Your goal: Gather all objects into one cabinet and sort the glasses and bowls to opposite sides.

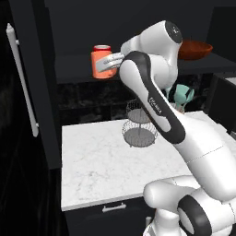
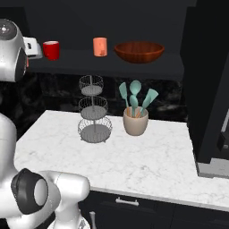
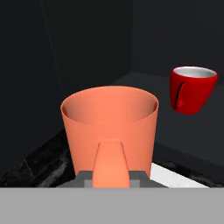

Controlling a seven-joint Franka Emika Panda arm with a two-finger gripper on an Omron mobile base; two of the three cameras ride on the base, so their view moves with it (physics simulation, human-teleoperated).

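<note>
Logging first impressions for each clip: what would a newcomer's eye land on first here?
The salmon cup held by its handle in the shut pincer, raised at the open cabinet's shelf level at its left end. Next, on the shelf, the red mug, a second salmon cup and the wide brown bowl in a row. Below, the wire stand and a crock of teal utensils sit on the white counter.

Salmon-orange cup (image 3: 109,127) up front, glossy red mug (image 3: 191,89) with a white inside beside it, reddish-brown bowl (image 2: 139,51) on the black shelf (image 2: 134,67), teal utensils (image 2: 135,96) in a beige crock (image 2: 135,123), white marbled counter (image 2: 134,161).
</note>
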